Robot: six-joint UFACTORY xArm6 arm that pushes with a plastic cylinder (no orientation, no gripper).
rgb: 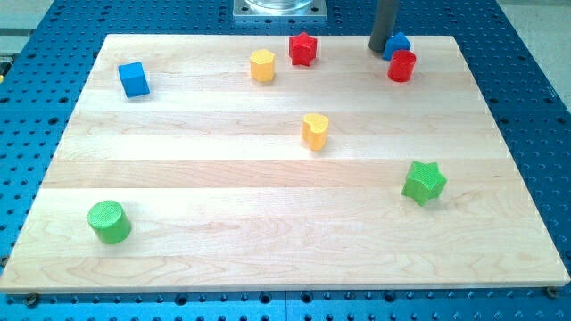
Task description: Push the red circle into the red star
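The red circle [401, 66] stands near the view's top right of the wooden board. The red star [302, 48] stands at the view's top, left of the circle, with a wide gap between them. My tip [379, 48] comes down at the view's top right, just up and left of the red circle. It touches or nearly touches a blue block [398, 42] that sits right behind the circle and is partly hidden by my rod.
A yellow hexagon [262, 65] sits left of the red star. A yellow heart-like block [315, 130] is mid-board. A blue cube [134, 78] is at top left, a green circle [109, 221] at bottom left, a green star [423, 182] at right.
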